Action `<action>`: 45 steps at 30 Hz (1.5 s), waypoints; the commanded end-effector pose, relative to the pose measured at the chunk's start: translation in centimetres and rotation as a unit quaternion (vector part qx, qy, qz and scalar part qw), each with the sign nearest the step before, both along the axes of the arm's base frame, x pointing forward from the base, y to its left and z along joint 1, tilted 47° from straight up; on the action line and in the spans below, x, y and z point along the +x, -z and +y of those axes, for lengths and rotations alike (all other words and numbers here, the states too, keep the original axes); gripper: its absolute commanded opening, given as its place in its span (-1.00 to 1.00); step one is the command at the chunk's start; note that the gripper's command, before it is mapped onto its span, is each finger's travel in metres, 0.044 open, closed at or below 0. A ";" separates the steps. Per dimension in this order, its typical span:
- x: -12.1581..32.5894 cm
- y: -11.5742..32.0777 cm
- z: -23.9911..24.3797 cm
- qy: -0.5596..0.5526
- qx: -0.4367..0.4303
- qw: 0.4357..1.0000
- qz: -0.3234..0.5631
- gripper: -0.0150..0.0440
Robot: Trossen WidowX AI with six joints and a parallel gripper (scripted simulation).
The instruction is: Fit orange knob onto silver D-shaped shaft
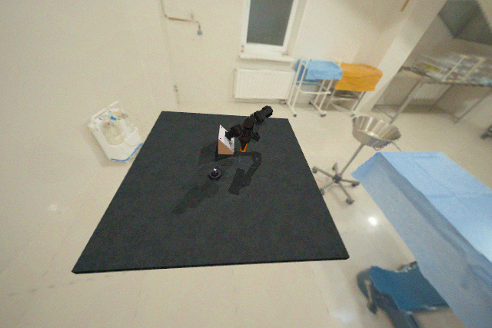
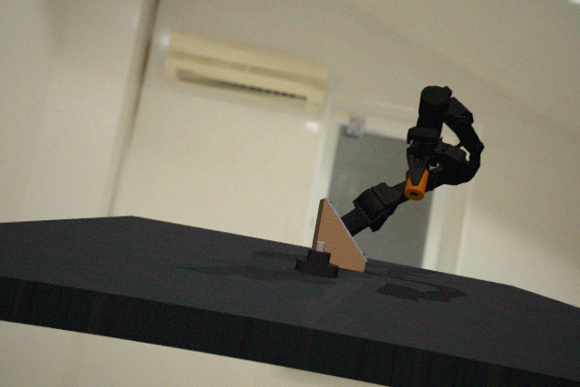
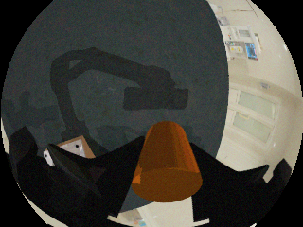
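Note:
The orange knob [image 1: 244, 150] [image 2: 420, 187] [image 3: 168, 161] is held in the air by my gripper [image 1: 244, 144] [image 2: 417, 178] [image 3: 166, 144], which is shut on its sides. The knob leans slightly in the exterior view, where its underside shows a dark hole; the hole's flat side is too small to make out. The round dark pedestal [image 1: 214, 175] [image 2: 316, 268] stands on the table, with the silver shaft [image 1: 214, 170] [image 2: 320, 246] upright on it. The knob is well above the shaft and off to its right in the top and exterior views. The wrist view does not show pedestal or shaft.
A wooden wedge with a white sloping face [image 1: 226, 150] [image 2: 334, 244] [image 3: 81, 146] stands behind the pedestal, near the arm's base. The dark table [image 1: 198, 236] [image 2: 225, 294] [image 3: 142, 33] carries the arm's shadow. Its edge shows right of the knob in the wrist view.

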State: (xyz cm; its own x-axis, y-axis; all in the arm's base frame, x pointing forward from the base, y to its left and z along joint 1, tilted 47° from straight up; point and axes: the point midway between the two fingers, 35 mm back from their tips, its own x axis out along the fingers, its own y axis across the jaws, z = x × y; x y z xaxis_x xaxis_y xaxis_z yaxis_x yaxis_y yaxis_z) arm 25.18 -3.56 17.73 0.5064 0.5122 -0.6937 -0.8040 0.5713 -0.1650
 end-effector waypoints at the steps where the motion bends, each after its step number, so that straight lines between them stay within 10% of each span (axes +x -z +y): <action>1: 0.3 0.4 0.4 -0.028 0.011 0.999 0.021 -0.49; 45: 3.4 9.8 9.2 -0.182 0.074 0.968 0.156 -0.49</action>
State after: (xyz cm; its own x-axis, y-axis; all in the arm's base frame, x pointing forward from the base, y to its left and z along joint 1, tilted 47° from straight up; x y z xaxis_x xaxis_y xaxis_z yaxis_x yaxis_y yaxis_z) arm 28.35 4.66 8.98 0.0536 0.7187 -0.6932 -0.9549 0.2399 0.1749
